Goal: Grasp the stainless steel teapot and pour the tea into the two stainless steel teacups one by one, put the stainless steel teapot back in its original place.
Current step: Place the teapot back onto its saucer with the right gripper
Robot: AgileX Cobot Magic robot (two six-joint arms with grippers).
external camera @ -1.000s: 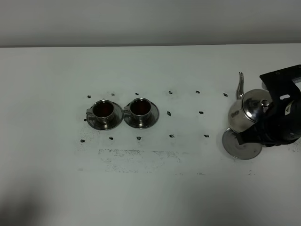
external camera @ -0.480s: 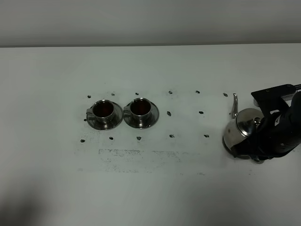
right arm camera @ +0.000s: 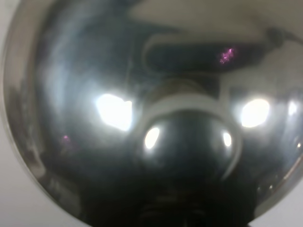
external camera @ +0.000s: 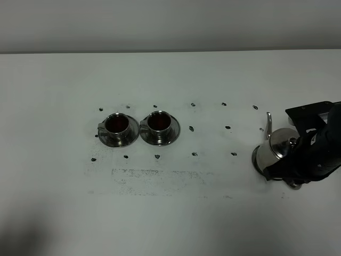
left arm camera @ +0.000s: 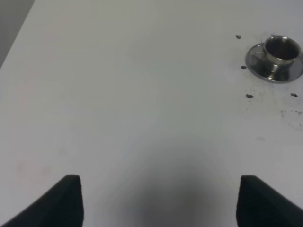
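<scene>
The stainless steel teapot (external camera: 273,149) stands at the table's right, with its thin spout (external camera: 268,122) pointing to the far side. My right gripper (external camera: 296,156) is on its handle side and holds it; the handle is hidden under the black gripper. The teapot's domed lid and knob (right arm camera: 188,137) fill the right wrist view. The two stainless steel teacups (external camera: 117,125) (external camera: 159,122) sit side by side on saucers left of centre, both with dark tea inside. My left gripper (left arm camera: 160,201) is open and empty above bare table; one teacup (left arm camera: 281,49) shows far ahead of it.
The white table (external camera: 202,213) has small dark marks around the cups and a scuffed patch in front of them. A sliver of flat metal (external camera: 292,184) shows under the teapot's near side. The table's far edge meets a grey wall.
My right gripper has carried the teapot down and toward the near side. It now sits over the flat round metal disc that lay bare a second ago. The cups have not moved.
</scene>
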